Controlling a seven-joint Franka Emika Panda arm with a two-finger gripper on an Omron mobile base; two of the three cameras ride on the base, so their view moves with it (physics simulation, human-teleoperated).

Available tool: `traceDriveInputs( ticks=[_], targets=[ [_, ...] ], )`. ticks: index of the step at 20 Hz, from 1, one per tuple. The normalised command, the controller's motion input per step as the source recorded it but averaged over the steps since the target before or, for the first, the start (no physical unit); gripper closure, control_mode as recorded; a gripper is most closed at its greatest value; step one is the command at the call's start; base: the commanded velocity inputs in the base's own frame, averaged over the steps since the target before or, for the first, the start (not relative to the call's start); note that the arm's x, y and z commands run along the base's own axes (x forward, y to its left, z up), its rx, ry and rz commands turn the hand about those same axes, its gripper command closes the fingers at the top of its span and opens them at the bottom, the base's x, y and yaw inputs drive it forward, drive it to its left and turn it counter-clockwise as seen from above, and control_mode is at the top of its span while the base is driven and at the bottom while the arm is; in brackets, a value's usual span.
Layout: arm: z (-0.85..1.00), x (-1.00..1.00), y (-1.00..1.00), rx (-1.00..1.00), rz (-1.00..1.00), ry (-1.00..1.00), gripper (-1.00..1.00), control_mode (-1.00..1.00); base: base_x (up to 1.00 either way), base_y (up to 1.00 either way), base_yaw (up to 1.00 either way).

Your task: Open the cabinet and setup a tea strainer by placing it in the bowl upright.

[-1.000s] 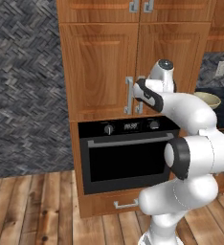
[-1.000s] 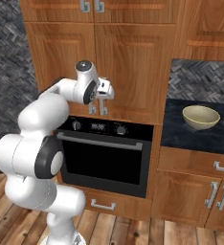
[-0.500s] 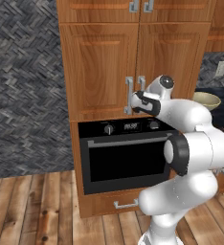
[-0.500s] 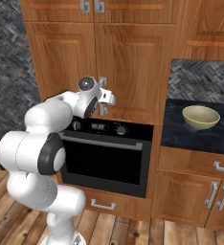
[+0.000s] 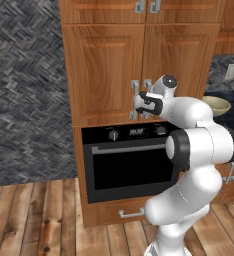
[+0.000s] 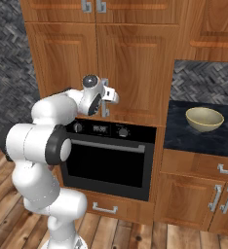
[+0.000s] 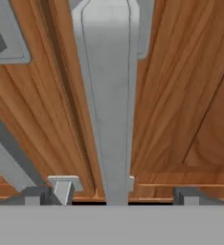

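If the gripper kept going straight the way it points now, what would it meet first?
Most likely the silver bar handle of the cabinet: it runs between the open gripper's fingertips in the hand view, with the wooden door just behind. How much gap remains is unclear.

1. The tool [image 7: 111, 194] has its jaws wide, right up at the shut cabinet [image 5: 104, 70] doors; a silver handle [image 7: 106, 95] stands between them, running toward 12 o'clock.
2. The dark tabletop [image 6: 184, 138] around the bowl [image 6: 204, 119] is free.
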Motion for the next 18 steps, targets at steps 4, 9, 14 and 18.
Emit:
traceDriveInputs(
  ticks=[4,9,14,18],
  targets=[
    [0.0,0.42,0.0,0.0,0.0,0.01,-1.0,-1.0,0.0,0.0,0.0],
    [-0.04,0.34,0.0,0.0,0.0,0.0,-1.0,-1.0,0.0,0.0,0.0],
    [-0.08,0.34,0.0,0.0,0.0,0.0,-1.0,-1.0,0.0,0.0,0.0],
    [0.0,0.07,0.0,0.0,0.0,0.0,-1.0,-1.0,0.0,0.0,0.0]
  ],
)
